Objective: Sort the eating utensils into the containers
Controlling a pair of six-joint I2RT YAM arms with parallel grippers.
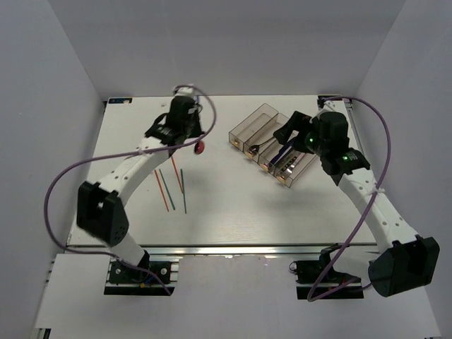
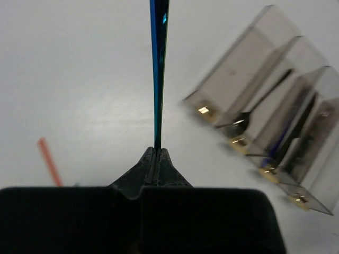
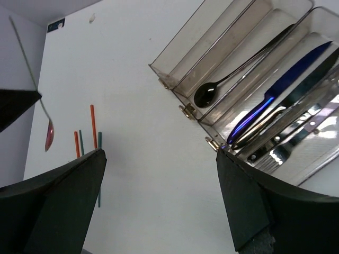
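Clamping spoon (image 2: 158, 79) by handle, left tool (image 2: 157, 153); bowl points down; right tool (image 3: 160, 154) wide.

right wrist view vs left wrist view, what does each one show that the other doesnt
Only the right wrist view: the open right tool, the red-bowled spoon hanging with its bowl visible, a green chopstick, and what lies in the bins: a black spoon, a blue knife and forks.
Only the left wrist view: the left tool close up, shut on a thin blue-sheened handle, presumably that spoon's.
Both: the four joined bins, blurred in the left wrist view, an orange chopstick and the white table.
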